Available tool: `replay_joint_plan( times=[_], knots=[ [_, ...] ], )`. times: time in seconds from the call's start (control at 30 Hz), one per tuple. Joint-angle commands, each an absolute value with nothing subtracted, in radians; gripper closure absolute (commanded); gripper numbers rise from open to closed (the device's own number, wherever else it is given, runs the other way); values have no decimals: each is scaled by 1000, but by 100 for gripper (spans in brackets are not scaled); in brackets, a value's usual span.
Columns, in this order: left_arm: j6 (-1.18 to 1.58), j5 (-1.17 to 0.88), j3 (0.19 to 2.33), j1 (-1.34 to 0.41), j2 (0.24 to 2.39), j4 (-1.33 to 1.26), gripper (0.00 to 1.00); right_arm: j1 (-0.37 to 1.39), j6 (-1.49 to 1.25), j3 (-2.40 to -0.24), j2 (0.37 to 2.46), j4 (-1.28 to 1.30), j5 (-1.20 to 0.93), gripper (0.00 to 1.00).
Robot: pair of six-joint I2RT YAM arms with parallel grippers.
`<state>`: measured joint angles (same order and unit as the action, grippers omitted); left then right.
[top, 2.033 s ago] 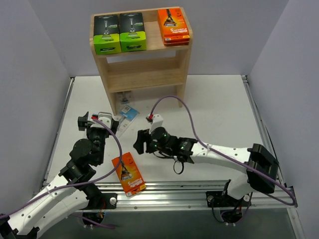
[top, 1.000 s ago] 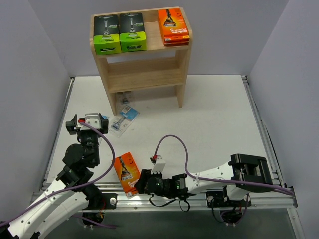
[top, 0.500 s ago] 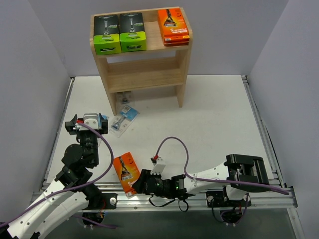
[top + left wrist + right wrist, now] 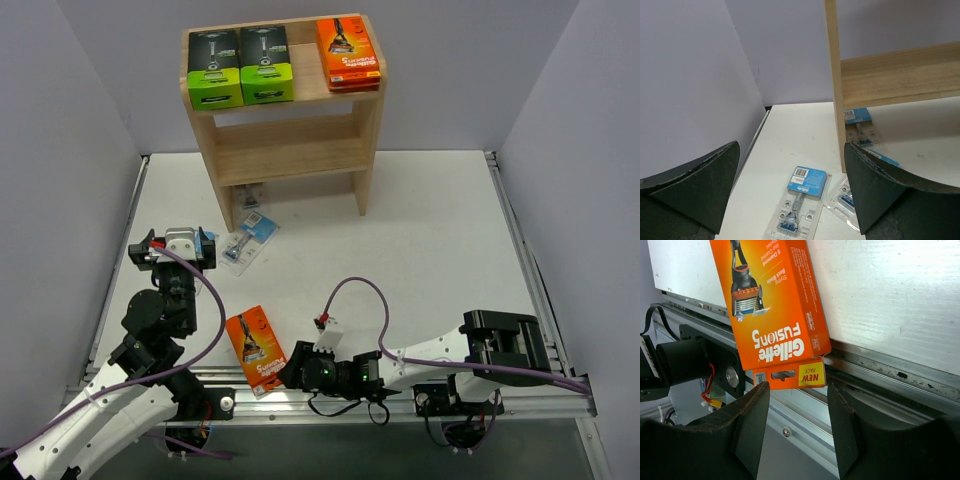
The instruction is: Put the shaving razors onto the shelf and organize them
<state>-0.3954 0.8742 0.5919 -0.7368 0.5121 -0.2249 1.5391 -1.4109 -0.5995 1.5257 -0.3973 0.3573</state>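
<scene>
jaws all spread; two green boxes [image 4: 215,68] shelved, three blister packs [image 4: 802,200] on table [image 4: 430,230].

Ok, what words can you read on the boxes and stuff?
"Gillette FUSION5": on the orange box at the table's near edge, upside down in the right wrist view.
"NEW PACK": on the yellow sticker on that box's hang tab.
Small white print on that box: too small to read.
The boxes on the shelf and the blister packs: too small or blurred.
</scene>
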Motion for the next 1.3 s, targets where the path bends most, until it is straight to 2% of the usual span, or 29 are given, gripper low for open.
replay_joint_plan(
  times=[0.0, 0.63, 0.73, 1.0, 1.27],
  knots=[
    [-374, 856, 641, -732, 506, -226, 6, 1542, -1440, -586, 1506, -387, 374, 55],
    [-364, 842, 643, -732, 512, -213, 6, 1490, -1402, -606, 1635, -498, 318, 63],
    [-362, 842, 643, -733, 515, -212, 6, 1482, -1399, -614, 1646, -506, 316, 69],
    [-364, 841, 641, -732, 518, -212, 6, 1457, -1390, -621, 1559, -454, 367, 99],
    [-368, 825, 643, -736, 529, -203, 6, 1408, -1387, -592, 1390, -440, 402, 100]
  ],
)
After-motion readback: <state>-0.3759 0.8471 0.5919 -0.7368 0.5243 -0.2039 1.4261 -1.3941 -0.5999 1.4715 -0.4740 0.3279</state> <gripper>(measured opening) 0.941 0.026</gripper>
